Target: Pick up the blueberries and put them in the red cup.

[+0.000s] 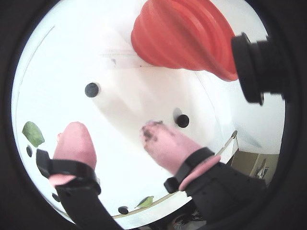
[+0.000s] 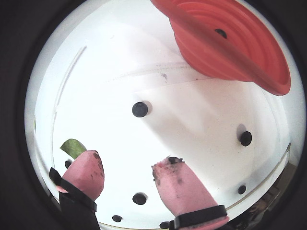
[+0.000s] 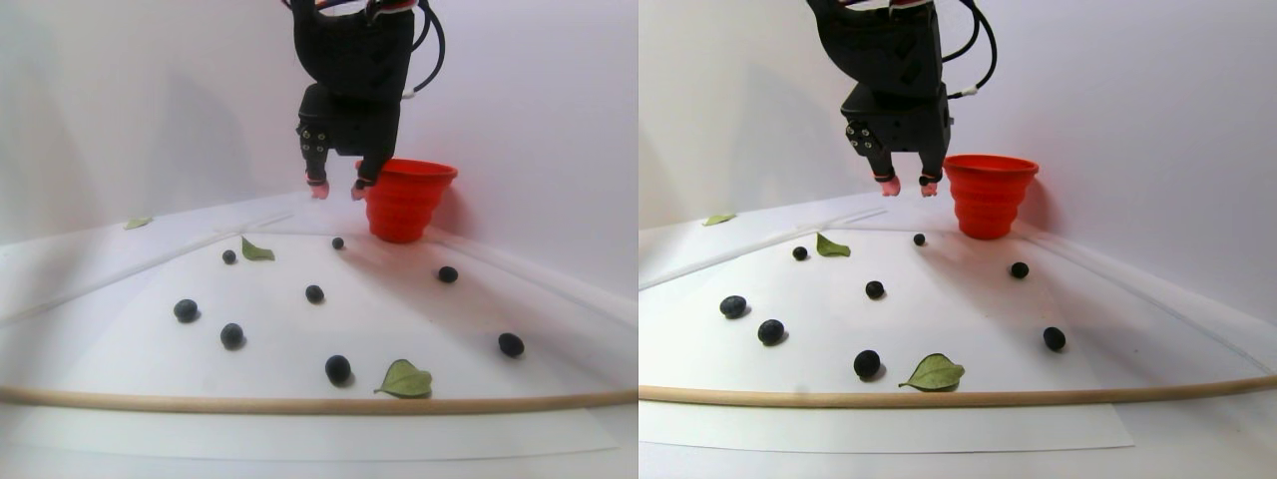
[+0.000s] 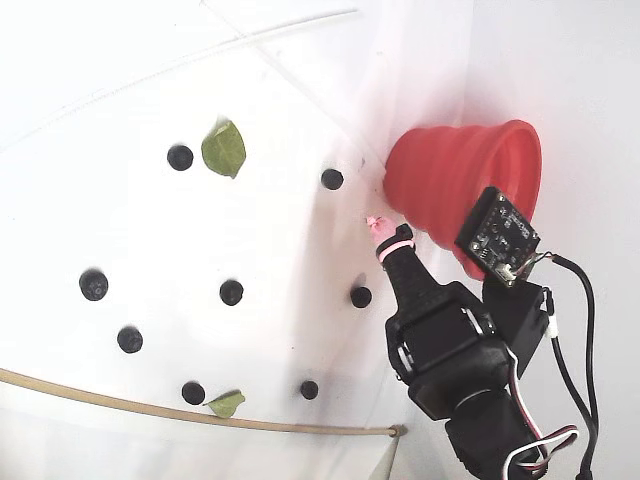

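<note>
The red cup [image 4: 450,170] stands upright at the back of the white sheet, ribbed and wide at the rim [image 2: 268,86]. One dark berry [image 2: 220,33] lies inside it. Several blueberries are scattered on the sheet, among them one [image 2: 139,109] ahead of the fingers, one [image 2: 246,138] to the right and one [image 2: 139,198] below the gap. My gripper [image 2: 129,160] hangs in the air just left of the cup [image 3: 404,205] in the stereo pair view, open, with nothing between its pink stained fingertips [image 1: 74,129].
Green leaves [image 4: 224,147] [image 3: 404,379] lie among the berries. A thin wooden strip [image 3: 299,404] borders the sheet at the front. White walls rise close behind the cup. A second camera [image 1: 254,67] juts from the arm near the cup's rim.
</note>
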Tool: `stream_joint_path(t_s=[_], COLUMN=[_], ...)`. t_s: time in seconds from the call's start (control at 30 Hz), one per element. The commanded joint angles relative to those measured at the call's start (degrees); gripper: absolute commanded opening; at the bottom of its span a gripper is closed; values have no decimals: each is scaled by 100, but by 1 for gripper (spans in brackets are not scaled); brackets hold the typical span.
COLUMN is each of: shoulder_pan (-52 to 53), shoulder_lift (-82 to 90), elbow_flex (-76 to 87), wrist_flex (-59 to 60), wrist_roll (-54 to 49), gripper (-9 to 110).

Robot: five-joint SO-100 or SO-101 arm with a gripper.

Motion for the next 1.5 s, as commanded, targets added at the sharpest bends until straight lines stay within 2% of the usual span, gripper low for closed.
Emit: stream_joint_path(t_s=[0.0, 0.43, 0.97, 1.47], shoulder_pan=[-26, -53, -132, -211], shoulder_lift=[-123, -1652, -2426, -3032], elbow_flex=[-360, -976, -1819, -2197], wrist_flex=[-343, -1151, -1450, -2030], wrist_roll=[-70, -132, 44, -255], gripper=[20, 20, 21, 21])
